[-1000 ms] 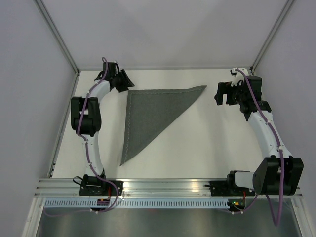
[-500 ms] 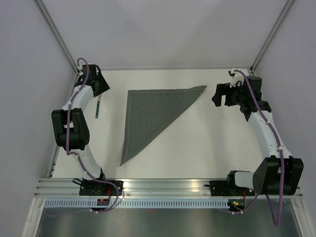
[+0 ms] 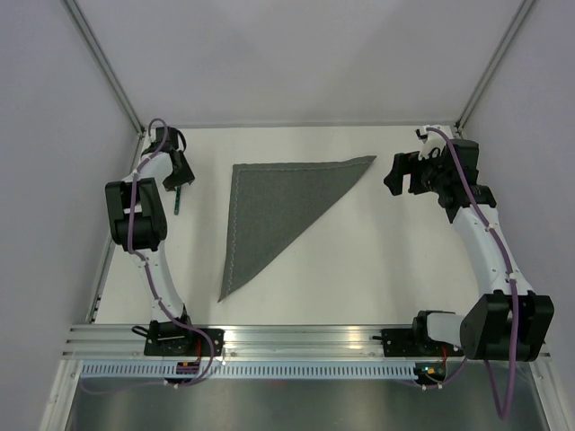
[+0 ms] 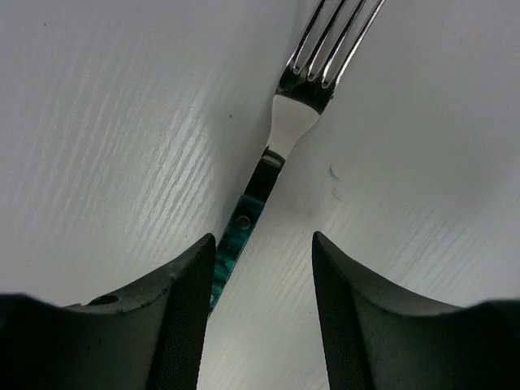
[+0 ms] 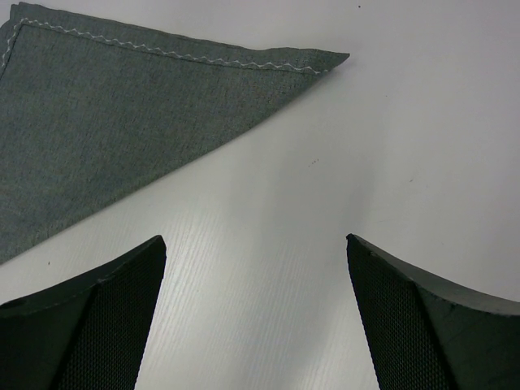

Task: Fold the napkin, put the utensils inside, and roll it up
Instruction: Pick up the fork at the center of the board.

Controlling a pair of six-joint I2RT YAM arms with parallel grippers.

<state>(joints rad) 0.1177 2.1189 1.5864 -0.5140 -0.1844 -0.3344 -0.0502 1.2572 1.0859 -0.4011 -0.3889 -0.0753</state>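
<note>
The dark grey napkin (image 3: 274, 206) lies folded into a triangle in the middle of the white table; its right corner shows in the right wrist view (image 5: 122, 114). A fork with a green handle (image 3: 178, 202) lies left of the napkin. In the left wrist view the fork (image 4: 276, 154) points away, its handle running under the left finger. My left gripper (image 3: 177, 176) is open, low over the fork's handle end (image 4: 264, 244). My right gripper (image 3: 402, 172) is open and empty (image 5: 256, 244), hovering right of the napkin's corner.
The table's left edge and a metal frame post (image 3: 103, 58) are close to the left arm. The white back wall runs behind both grippers. The aluminium rail (image 3: 296, 337) with the arm bases runs along the near edge.
My left arm swung from the napkin's top left corner out to the far left and has turned its gripper down over the fork. The right arm has barely moved. The napkin stays still.
</note>
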